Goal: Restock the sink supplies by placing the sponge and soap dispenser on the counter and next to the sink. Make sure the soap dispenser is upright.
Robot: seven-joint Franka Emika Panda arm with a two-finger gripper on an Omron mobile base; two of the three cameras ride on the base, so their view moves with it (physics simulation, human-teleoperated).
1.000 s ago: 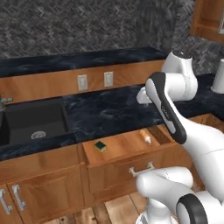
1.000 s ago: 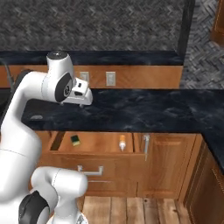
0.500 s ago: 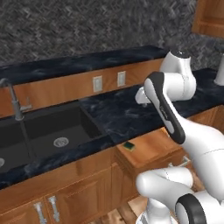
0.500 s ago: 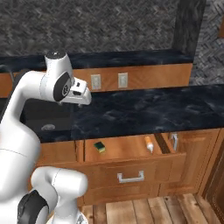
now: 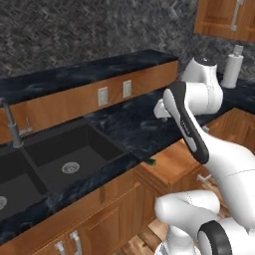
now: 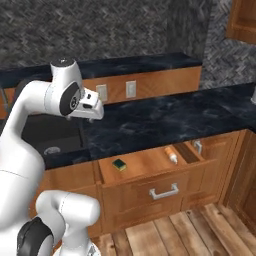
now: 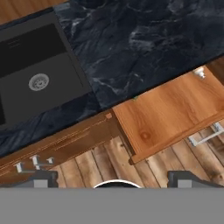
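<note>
Base rolled sideways since a sec ago, so the sink [image 5: 55,159] now sits way closer below my jaws.

Hand cam over sink [image 7: 41,57] edge, counter [image 7: 144,39] and open drawer [image 7: 170,113].
Sink basin upper left, round silver drain [image 7: 38,81] in it. Black marble counter across top right. Below counter, wooden drawer pulled out, its handle [image 7: 205,133] at right edge. White pump tip of soap dispenser [image 7: 199,72] peeks at drawer's upper right; green speck of sponge [image 7: 136,98] at counter edge. Plank floor [image 7: 109,164] below. Finger tips [image 7: 41,178] wide apart at bottom.
</note>
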